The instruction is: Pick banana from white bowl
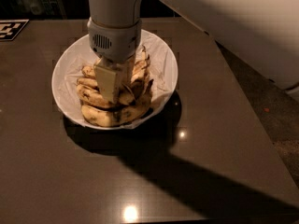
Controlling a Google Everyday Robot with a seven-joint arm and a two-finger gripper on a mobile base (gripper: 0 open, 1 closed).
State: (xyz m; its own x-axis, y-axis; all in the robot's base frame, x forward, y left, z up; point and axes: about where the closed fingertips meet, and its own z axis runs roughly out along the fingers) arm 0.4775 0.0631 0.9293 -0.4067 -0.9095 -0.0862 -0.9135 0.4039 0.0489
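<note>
A dim overhead view of a glossy dark brown table with a wide, round white bowl set left of centre near the far edge. A thin white sheet lines the bowl and lies crumpled against its right wall. Inside is a heap of overripe bananas, yellow and heavily flecked with brown.

The banana, the longest and most curved of the heap, lies along the near edge of the bowl, bending with the rim. Shorter, stubbier spotted bananas are stacked behind it on the left, and more show on the right.

A pale grey robot arm comes straight down from the top of the frame, ending in a wrist housing with a small vent grille. Below it the gripper is sunk into the middle of the banana heap, its flat cream-coloured face turned toward the viewer and its tips hidden among the fruit. Whether it is spread apart or clamped on anything cannot be told from this view.

A large white part of the robot's body fills the upper right corner. A long dark shadow runs from under the bowl diagonally toward the lower right. Two bright light reflections shine on the table, one just right of the bowl and one near the bottom edge. A black and white square marker sits at the far left corner of the table. A strip of speckled floor shows past the table's right edge
</note>
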